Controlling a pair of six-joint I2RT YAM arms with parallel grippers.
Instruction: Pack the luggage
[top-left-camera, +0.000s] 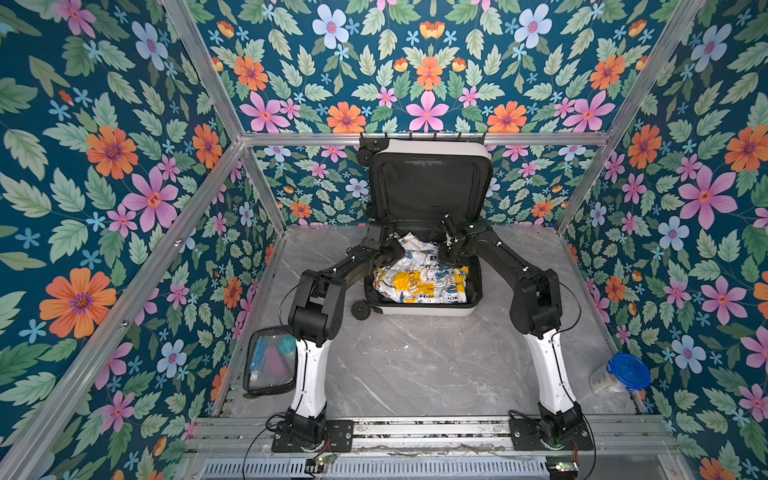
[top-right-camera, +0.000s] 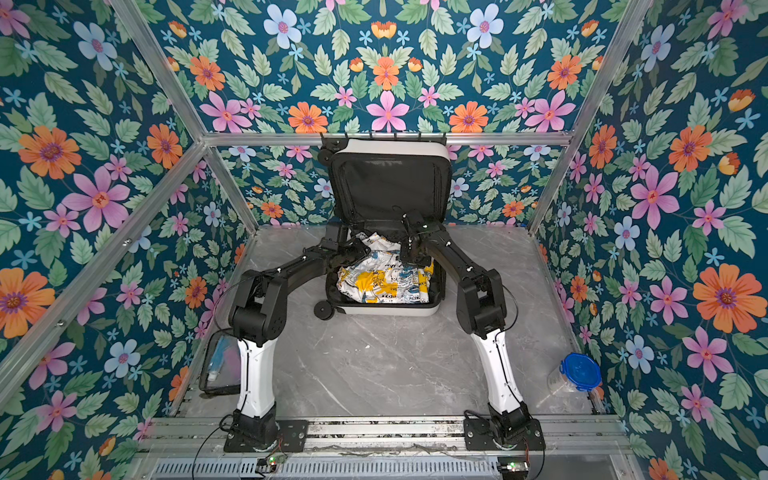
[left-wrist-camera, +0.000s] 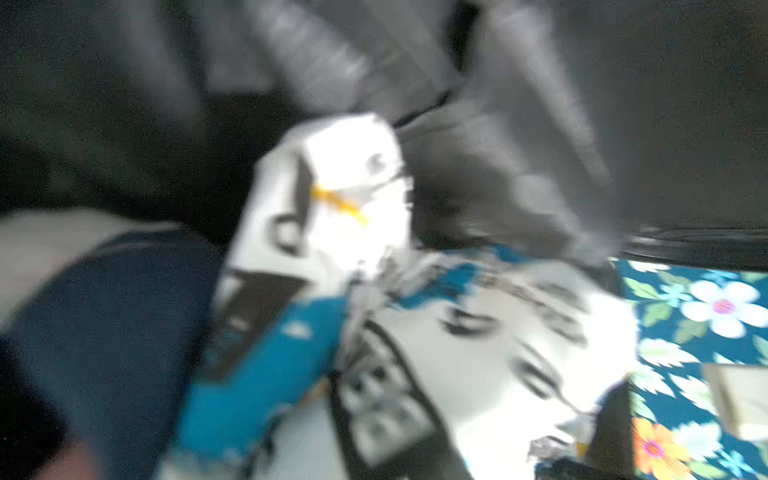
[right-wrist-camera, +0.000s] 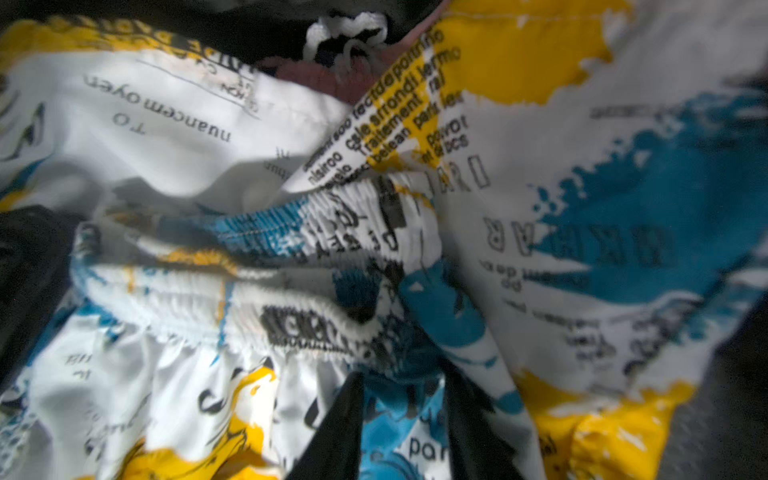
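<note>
A: The small white hard-shell suitcase with black fabric lining (top-left-camera: 419, 309) is lying open at the far middle of the grey marble-patterned table (top-left-camera: 415, 374), and it is showing in both top views (top-right-camera: 386, 309). Its lid (top-left-camera: 430, 187) is standing upright against the flowered back wall (top-left-camera: 428, 62), and its black wheels (top-left-camera: 360, 309) are pointing left.

B: Is anything lying inside?

A: A crumpled white cloth garment printed with yellow, blue and black lettering (top-left-camera: 419, 282) is filling the lower half. The right wrist view is showing its elastic waistband (right-wrist-camera: 249, 299).

B: What are the claws doing?

A: Both are reaching into the case, one from each side. The left gripper (top-left-camera: 392, 249) is hanging over the garment's far left corner. The left wrist view is smearing badly, so I cannot tell how far its jaws are parted or whether it is holding anything.

B: And the other?

A: The right gripper (right-wrist-camera: 403, 374) is pointing down at the garment's far right part. Its two black fingers (right-wrist-camera: 340, 428) are standing partly apart, with blue-printed cloth showing in the gap. They are not looking clamped on it.

B: What else is lying about?

A: A clear black-edged toiletry pouch (top-left-camera: 270, 361) is sitting at the near left edge, just beside the left arm (top-left-camera: 311, 365). A clear plastic container with a blue lid (top-left-camera: 623, 374) is resting at the near right edge. Both are sitting well apart from the suitcase.
</note>
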